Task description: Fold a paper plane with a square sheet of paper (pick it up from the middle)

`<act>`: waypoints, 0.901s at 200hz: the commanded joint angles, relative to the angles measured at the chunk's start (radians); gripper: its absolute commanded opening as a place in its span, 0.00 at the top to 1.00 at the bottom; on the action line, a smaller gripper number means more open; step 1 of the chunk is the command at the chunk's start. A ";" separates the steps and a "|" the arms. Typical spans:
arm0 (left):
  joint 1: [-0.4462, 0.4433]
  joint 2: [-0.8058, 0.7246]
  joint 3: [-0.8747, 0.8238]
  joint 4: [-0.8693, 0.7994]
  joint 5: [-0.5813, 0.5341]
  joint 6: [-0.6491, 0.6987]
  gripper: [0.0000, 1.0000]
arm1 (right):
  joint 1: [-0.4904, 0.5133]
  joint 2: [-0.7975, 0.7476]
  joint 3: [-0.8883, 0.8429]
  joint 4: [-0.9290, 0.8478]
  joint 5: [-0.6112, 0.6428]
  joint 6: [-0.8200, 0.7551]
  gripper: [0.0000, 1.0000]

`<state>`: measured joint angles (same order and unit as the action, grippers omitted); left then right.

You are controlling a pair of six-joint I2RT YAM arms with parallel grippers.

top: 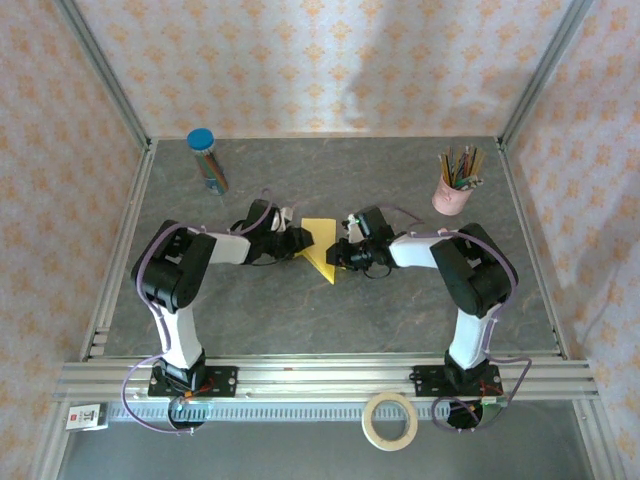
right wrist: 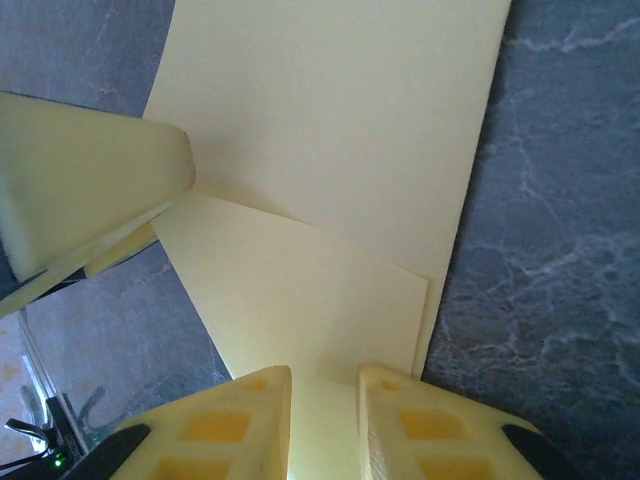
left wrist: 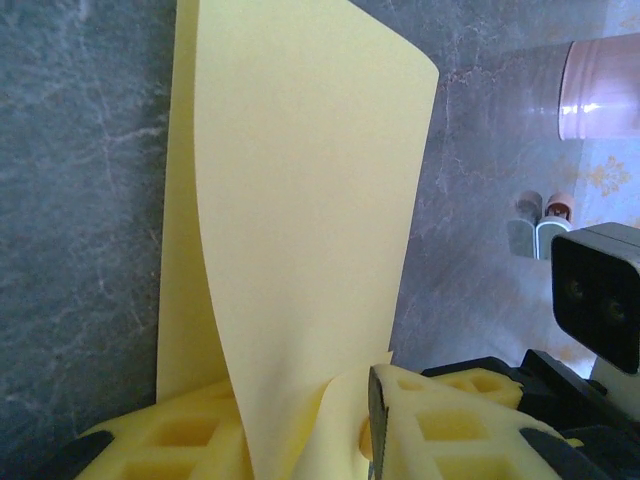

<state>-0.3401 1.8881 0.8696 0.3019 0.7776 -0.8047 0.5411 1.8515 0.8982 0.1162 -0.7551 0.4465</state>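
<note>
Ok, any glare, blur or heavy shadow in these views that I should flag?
Top external: soft even light, only a faint shadow on the back wall; the yellow sheet is small but crisp. Left wrist: a glare streak on the pink cup, and the left hand's fingers look soft at the bottom edge. Right wrist: evenly lit, no glare, the right hand's fingers slightly out of focus.

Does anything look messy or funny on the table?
Nothing is spilled or broken. Only the thin yellow paper sheet in the middle of the grey table looks funny: one flap curls up instead of lying flat.
</note>
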 commanded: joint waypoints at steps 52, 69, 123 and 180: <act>0.013 0.073 0.121 -0.194 0.080 0.189 0.79 | -0.006 0.055 0.003 -0.049 0.094 -0.046 0.76; 0.018 0.063 0.119 -0.199 0.069 0.190 0.89 | -0.006 0.053 0.005 -0.049 0.100 -0.047 0.76; 0.018 -0.038 0.063 -0.129 0.007 0.105 1.00 | -0.006 -0.073 -0.001 0.050 0.132 -0.047 0.62; -0.003 -0.222 -0.093 -0.023 -0.216 -0.094 1.00 | -0.006 -0.221 -0.048 0.205 0.318 -0.181 0.31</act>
<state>-0.3275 1.7332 0.8272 0.2169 0.7010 -0.7906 0.5362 1.6875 0.8822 0.2127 -0.5564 0.3580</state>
